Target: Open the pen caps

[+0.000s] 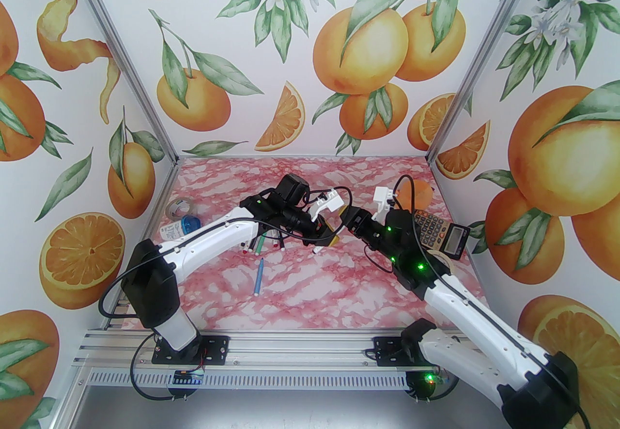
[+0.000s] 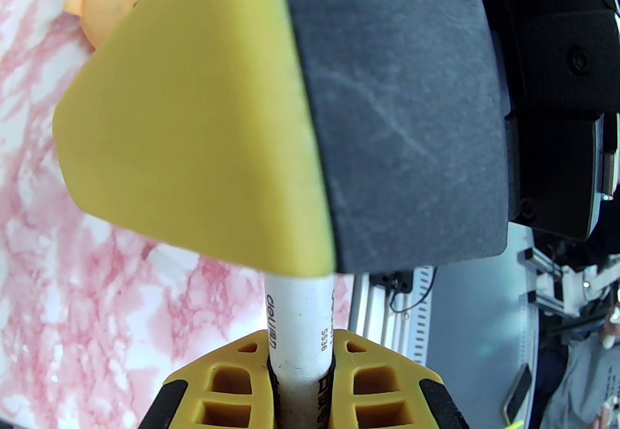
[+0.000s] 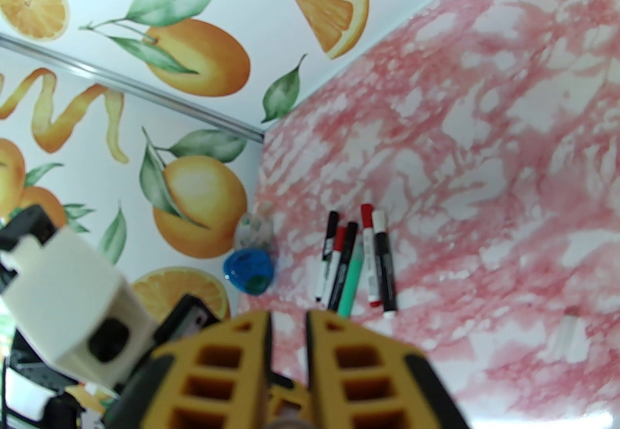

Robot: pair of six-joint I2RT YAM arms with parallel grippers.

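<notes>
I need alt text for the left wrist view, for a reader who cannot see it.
The left gripper clamps a white printed pen between its yellow fingers, and the pen's far end is hidden by the right gripper, very close and blurred. The pink marbled table lies to the left.

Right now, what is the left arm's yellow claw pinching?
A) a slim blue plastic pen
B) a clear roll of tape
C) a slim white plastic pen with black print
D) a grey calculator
C: in the left wrist view the left gripper is shut on the slim white plastic pen with black print, whose barrel rises from between its yellow fingers.
</notes>
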